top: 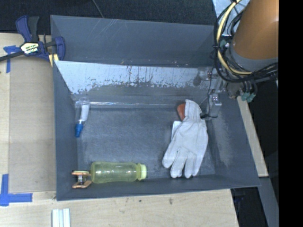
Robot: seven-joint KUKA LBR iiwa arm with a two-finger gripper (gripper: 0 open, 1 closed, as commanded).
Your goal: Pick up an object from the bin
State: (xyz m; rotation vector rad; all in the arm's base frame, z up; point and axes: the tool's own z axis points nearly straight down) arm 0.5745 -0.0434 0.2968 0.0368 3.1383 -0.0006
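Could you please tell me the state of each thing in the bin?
White glove: lying flat, cuff toward the far wall.
Yellow-green bottle: on its side along the near wall.
Clear tube with blue tip: lying by the left wall.
Red thing: partly hidden behind the glove's cuff.
Gripper: low, beside the glove's cuff.

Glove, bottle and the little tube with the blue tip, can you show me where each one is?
White glove [189, 141]: camera view, on its palm.
Yellow bottle [113, 172]: camera view, middle of its body.
Tube with the blue tip [81, 119]: camera view, halfway along it.
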